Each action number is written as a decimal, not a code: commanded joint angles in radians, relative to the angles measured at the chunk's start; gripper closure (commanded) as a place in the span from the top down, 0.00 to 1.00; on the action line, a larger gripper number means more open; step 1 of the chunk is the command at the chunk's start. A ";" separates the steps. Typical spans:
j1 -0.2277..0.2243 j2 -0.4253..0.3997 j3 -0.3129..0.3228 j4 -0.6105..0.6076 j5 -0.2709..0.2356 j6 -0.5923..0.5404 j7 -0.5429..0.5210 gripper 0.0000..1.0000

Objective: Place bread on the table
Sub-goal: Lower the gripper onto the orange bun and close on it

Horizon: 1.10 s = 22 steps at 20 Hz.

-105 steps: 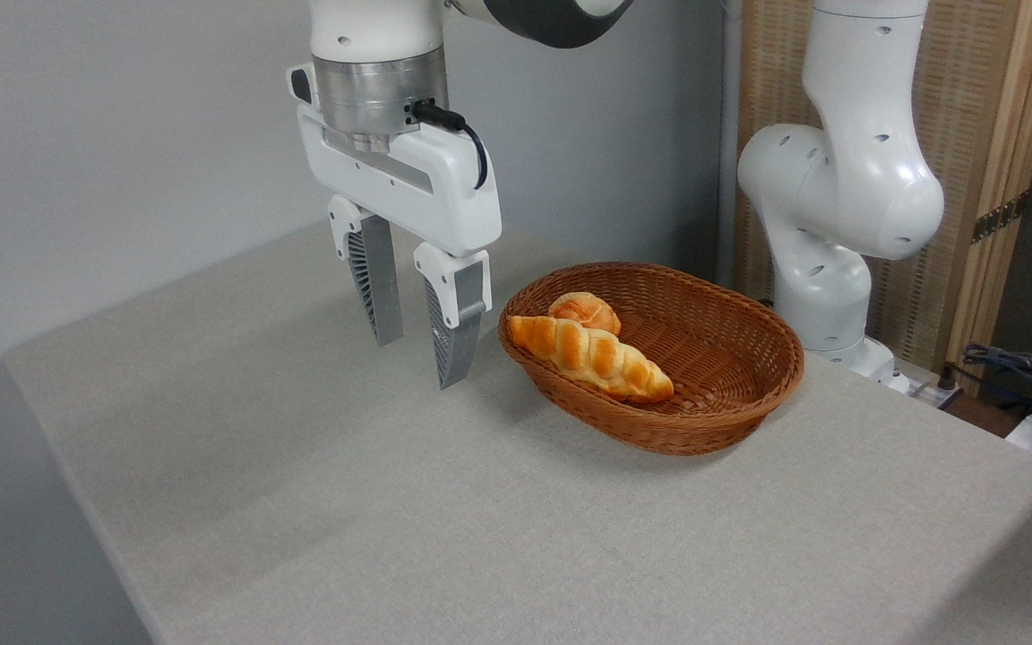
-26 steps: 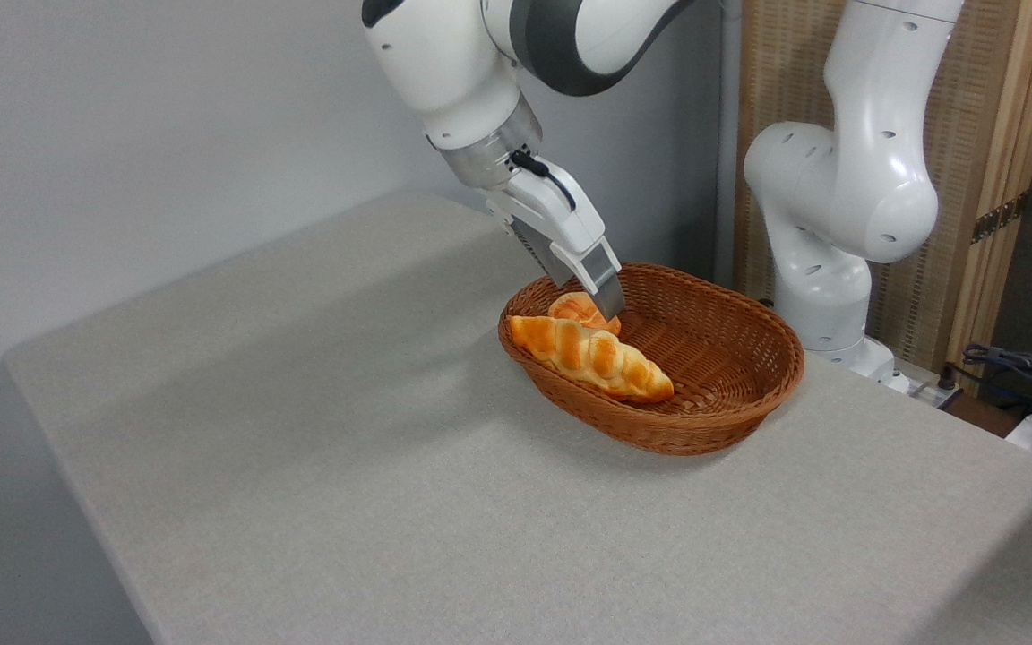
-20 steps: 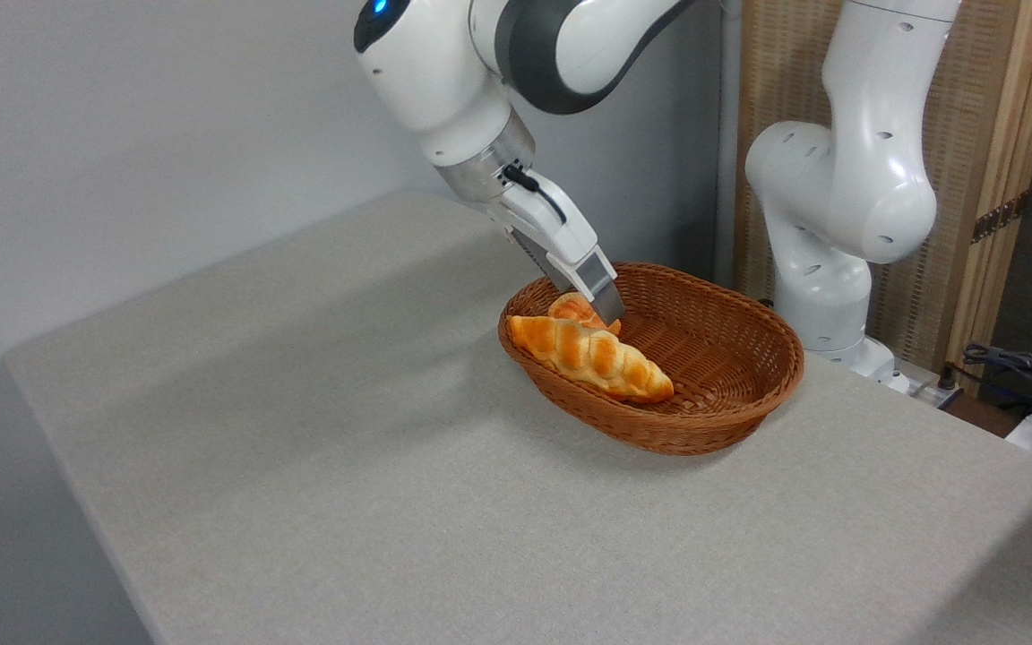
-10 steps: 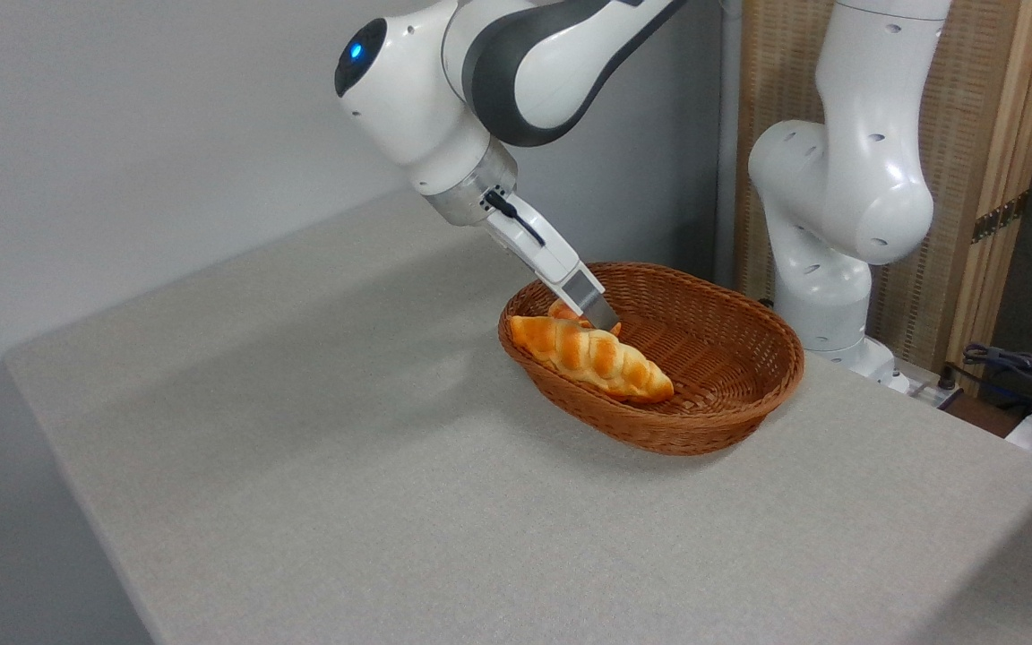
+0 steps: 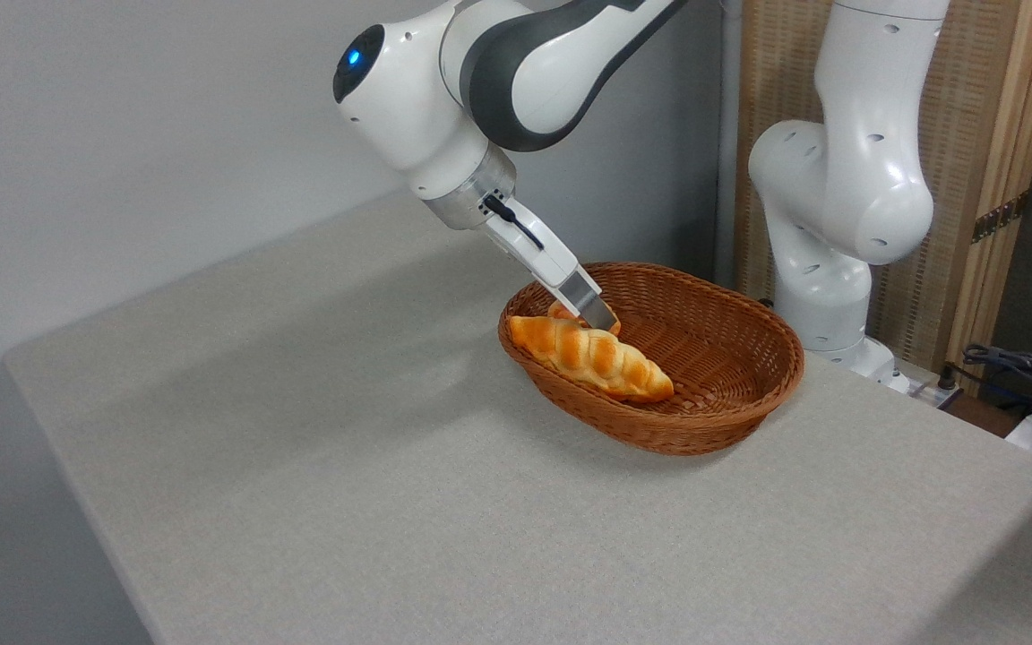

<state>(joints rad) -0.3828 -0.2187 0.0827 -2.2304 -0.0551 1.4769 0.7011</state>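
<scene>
The bread (image 5: 560, 311), a small orange-golden bun, lies at the back left of the wicker basket. Only slivers of it show, behind the gripper's near finger and the twisted loaf. My gripper (image 5: 595, 315) reaches down at a slant from the upper left, with its fingertips inside the basket right at the bun. I see it edge-on, so the near finger hides the other and the gap between them. The table (image 5: 328, 448) is covered in light grey-beige cloth.
The brown oval wicker basket (image 5: 713, 421) stands on the table at centre right. A long twisted golden loaf (image 5: 597, 356) lies along its front left wall. The arm's white base (image 5: 829, 224) rises behind the basket. Cables (image 5: 1027, 372) lie past the table's right edge.
The gripper swung from upright left of the basket to a slant over it, then sank onto the bun. In the last half second it edged slightly lower and began to close.
</scene>
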 commanded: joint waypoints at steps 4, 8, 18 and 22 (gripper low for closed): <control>-0.007 0.002 0.006 0.006 -0.009 0.013 -0.008 0.43; -0.007 -0.001 0.006 0.006 -0.002 0.003 0.001 0.42; -0.011 -0.007 0.005 0.011 0.008 -0.023 0.012 0.42; -0.010 -0.014 0.011 0.047 0.008 -0.087 0.043 0.42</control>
<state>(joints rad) -0.3858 -0.2217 0.0826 -2.2252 -0.0548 1.4607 0.7076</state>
